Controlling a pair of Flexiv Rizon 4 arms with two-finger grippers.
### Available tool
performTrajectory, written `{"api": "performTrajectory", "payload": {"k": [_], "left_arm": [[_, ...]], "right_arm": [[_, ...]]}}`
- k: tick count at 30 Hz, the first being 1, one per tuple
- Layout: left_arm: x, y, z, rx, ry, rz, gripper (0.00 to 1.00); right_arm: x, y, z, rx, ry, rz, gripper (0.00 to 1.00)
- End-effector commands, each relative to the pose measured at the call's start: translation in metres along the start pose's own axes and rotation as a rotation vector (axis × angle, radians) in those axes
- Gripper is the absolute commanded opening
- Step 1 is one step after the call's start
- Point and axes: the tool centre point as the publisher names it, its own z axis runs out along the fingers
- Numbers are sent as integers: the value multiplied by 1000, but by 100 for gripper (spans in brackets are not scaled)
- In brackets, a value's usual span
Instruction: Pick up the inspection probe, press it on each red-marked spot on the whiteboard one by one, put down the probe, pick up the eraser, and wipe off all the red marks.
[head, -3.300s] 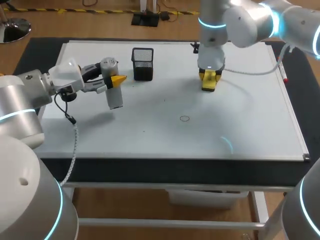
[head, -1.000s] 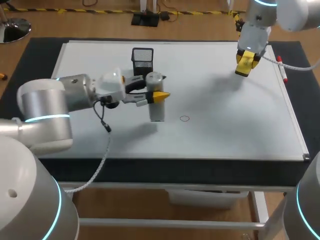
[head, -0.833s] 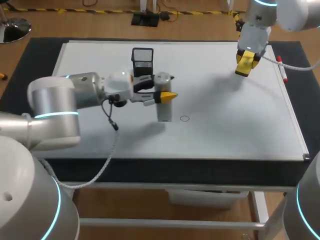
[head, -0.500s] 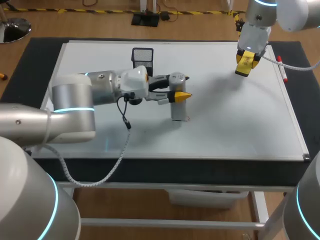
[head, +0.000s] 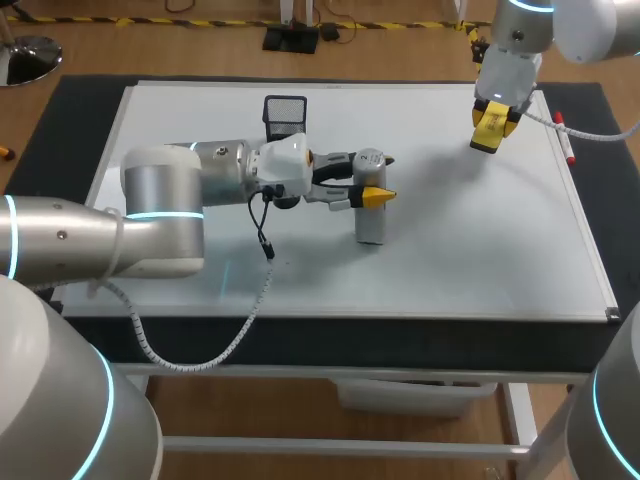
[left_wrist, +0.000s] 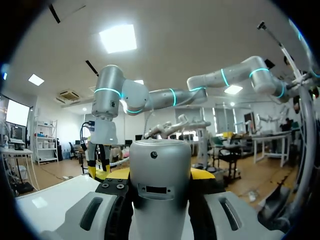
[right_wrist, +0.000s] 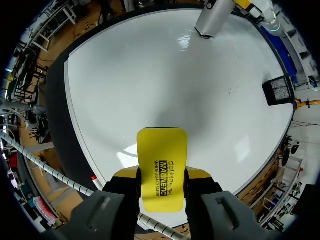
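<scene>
The inspection probe (head: 370, 218), a grey cylinder, stands upright with its foot on the whiteboard (head: 480, 250) near the middle. My left gripper (head: 377, 180) is shut on its upper part. The left wrist view has the probe (left_wrist: 160, 185) filling the space between the left gripper's (left_wrist: 159, 176) yellow tips. No red mark shows on the board; the spot under the probe is hidden. My right gripper (head: 490, 128) hangs over the board's far right, shut on the yellow eraser (head: 487, 132). From the right wrist, the eraser (right_wrist: 161, 165) sticks out ahead of the fingers, with the probe (right_wrist: 214, 17) far beyond it.
A black mesh pen holder (head: 285, 122) stands at the back of the board, behind my left arm, and also shows in the right wrist view (right_wrist: 280, 90). A red marker (head: 565, 140) lies along the board's right edge.
My left arm carried the probe rightward across the board and set it onto the small circle mark near the middle, now covered. The right arm moved earlier to the far right and has since kept still.
</scene>
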Motion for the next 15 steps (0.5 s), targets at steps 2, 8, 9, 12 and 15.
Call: {"api": "performTrajectory", "payload": {"k": [2, 8, 9, 12, 15], "left_arm": [[-4, -1, 1, -9, 10, -3, 0], [-6, 2, 3, -5, 15, -16, 0], [-6, 3, 2, -5, 15, -17, 0], [-7, 4, 2, -5, 13, -22, 0], [-7, 5, 1, -5, 12, -27, 0]], "right_arm": [[0, -1, -1, 0, 3, -2, 0], [0, -1, -1, 0, 3, -2, 0], [0, -1, -1, 0, 3, -2, 0], [0, -1, -1, 0, 3, -2, 0], [0, -1, -1, 0, 3, -2, 0]]}}
